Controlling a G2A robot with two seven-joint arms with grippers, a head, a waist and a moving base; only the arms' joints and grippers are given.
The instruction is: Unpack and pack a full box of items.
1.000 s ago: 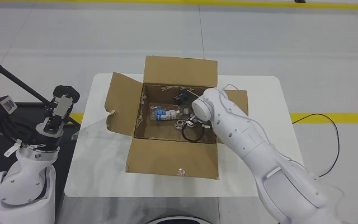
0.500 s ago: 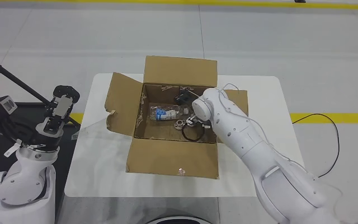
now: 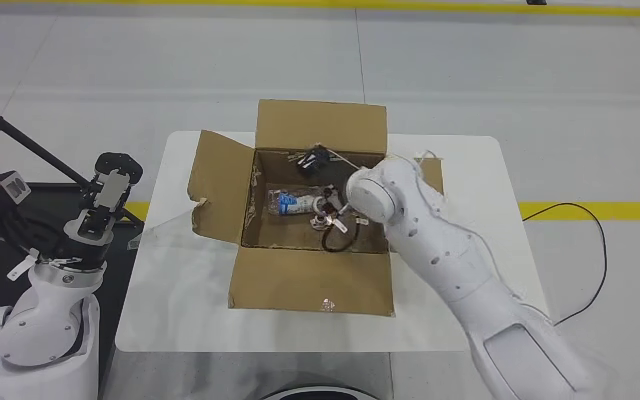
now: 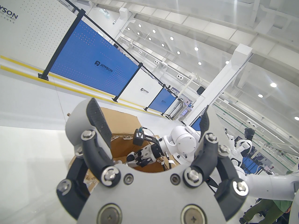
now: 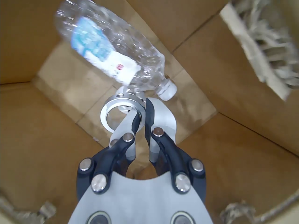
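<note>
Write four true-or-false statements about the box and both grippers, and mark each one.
1. The right gripper is down inside the cardboard box. True.
2. The plastic bottle stands upright. False: it lies on its side in the box.
3. The right gripper is shut on the bottle's cap. False: it is shut on the rim of the metal ring.
4. The left gripper is open and holds nothing. True.
</note>
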